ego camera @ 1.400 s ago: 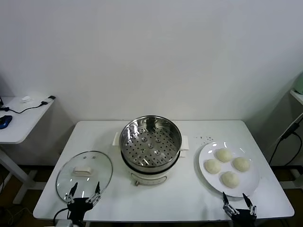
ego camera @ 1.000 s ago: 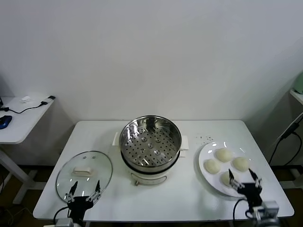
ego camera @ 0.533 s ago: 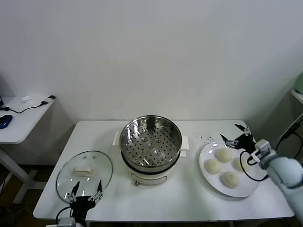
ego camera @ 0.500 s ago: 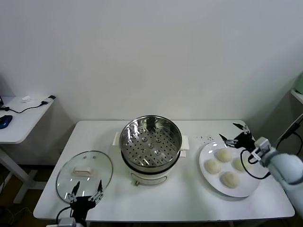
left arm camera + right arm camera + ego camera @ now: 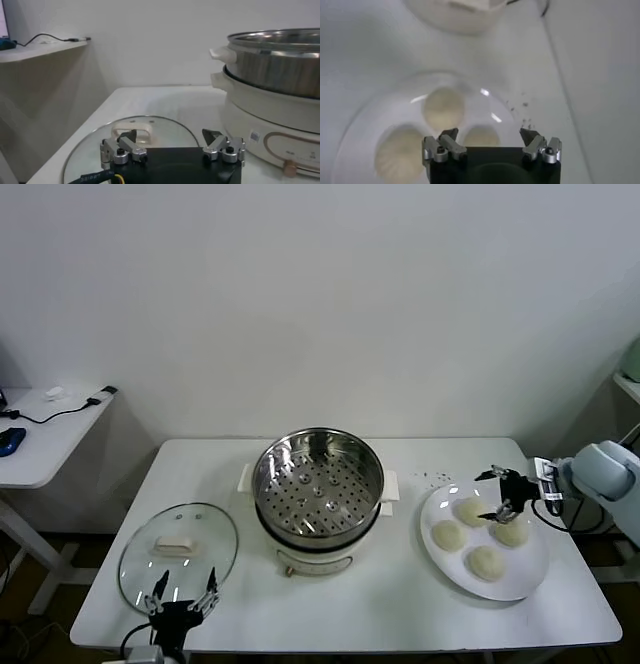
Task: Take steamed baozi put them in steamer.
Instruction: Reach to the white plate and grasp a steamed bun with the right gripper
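Observation:
Four cream-white baozi lie on a white plate [image 5: 521, 578] at the table's right: far [image 5: 471, 511], right [image 5: 511, 533], left [image 5: 448, 535], near [image 5: 485, 562]. The steel steamer [image 5: 318, 484] stands empty on its cream pot base at the table's middle. My right gripper [image 5: 494, 495] is open and empty, reaching in from the right just above the far and right baozi. In the right wrist view its gripper [image 5: 489, 138] hangs over one baozi [image 5: 481, 136], with others [image 5: 443, 107] [image 5: 395, 152] beyond. My left gripper [image 5: 180, 601] is open, parked at the front left edge.
A glass lid [image 5: 178, 554] with a white knob lies flat at the front left, just beyond my left gripper [image 5: 172, 141]; the lid [image 5: 150, 125] and the steamer [image 5: 280, 55] show in the left wrist view. A side desk [image 5: 45, 434] stands at far left.
My right gripper rose from the table's front edge, swung over the plate to its far right side, and now points in over the baozi. The left gripper has not moved.

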You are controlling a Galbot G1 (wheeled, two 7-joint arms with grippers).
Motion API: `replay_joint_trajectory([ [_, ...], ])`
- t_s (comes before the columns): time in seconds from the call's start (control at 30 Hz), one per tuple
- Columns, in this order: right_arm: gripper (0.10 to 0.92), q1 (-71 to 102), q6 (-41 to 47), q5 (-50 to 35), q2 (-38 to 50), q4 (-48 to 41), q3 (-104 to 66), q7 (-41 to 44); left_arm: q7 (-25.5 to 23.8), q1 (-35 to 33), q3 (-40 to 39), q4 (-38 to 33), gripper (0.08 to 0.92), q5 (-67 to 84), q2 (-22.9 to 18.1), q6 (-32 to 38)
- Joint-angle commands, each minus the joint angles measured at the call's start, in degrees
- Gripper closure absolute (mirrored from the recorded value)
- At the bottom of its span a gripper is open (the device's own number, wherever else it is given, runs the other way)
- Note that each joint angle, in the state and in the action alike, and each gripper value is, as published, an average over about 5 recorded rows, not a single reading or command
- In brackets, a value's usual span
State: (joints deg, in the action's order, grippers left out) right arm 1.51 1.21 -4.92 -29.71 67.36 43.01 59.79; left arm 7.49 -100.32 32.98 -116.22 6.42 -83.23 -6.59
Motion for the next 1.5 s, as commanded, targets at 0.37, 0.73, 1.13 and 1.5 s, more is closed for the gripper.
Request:
replay_joint_trajectory([
  [0.37,0.203,-13.8,2.8,-0.8,-14.4,-16.3,20.5,3.0,-0.1,0.6,0.4,2.0,0.177,-0.5,-1.3,0.7],
  [0.73,0.203,-8.0,3.2,1.7,-17.1,-19.5,16.2,1.8,-0.2,0.6,0.1,2.6,0.177,-1.2,-1.7,0.8],
  [1.13,0.218,-4.7,3.7,4.9,-17.8,-20.9,12.4,0.7,0.1,0.2,-0.1,2.6,0.177,-2.0,-1.9,1.0],
  [1.5,0.338,-5.1,3.4,5.7,-16.0,-17.6,10.6,0.4,0.5,-0.3,-0.7,2.3,0.177,-2.8,-2.7,1.2],
])
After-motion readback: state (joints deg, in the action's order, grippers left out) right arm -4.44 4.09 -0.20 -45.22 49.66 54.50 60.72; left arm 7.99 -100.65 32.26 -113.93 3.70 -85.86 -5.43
